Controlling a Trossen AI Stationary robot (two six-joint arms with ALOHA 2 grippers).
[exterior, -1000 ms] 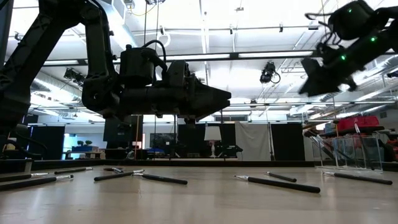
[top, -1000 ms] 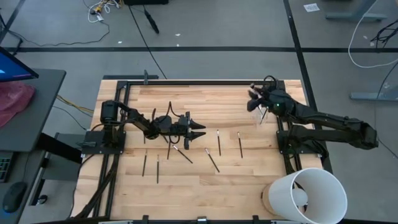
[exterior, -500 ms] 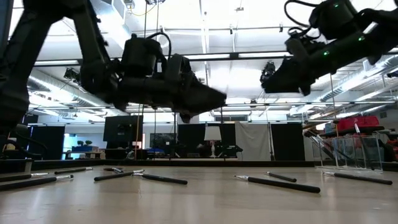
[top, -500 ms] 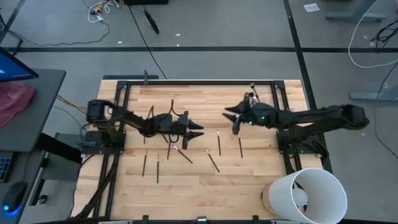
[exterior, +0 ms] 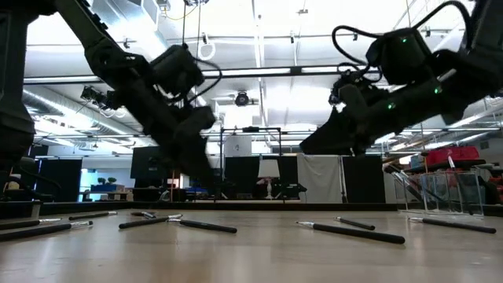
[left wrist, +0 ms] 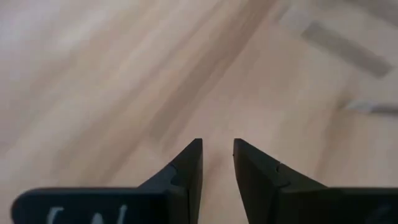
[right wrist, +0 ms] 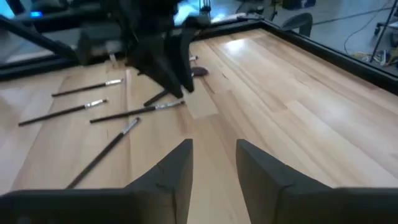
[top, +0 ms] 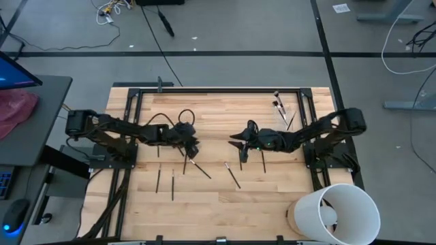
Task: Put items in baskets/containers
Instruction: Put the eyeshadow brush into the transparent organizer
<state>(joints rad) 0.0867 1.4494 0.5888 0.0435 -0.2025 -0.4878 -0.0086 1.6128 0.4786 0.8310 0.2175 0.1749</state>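
Both my grippers, left (top: 193, 148) and right (top: 236, 139), hang narrowly parted over the table (top: 225, 204). Loose brushes (top: 232, 174) lie between and below them; a white bucket (top: 337, 212) stands apart. More brushes sit in the clear cup (top: 281, 107), behind my right gripper.

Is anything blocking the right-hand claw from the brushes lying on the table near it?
Nothing visible does. The right gripper hangs open above the table, with only bare wood between it and the nearest loose brush. The left gripper is off to one side, over other brushes.
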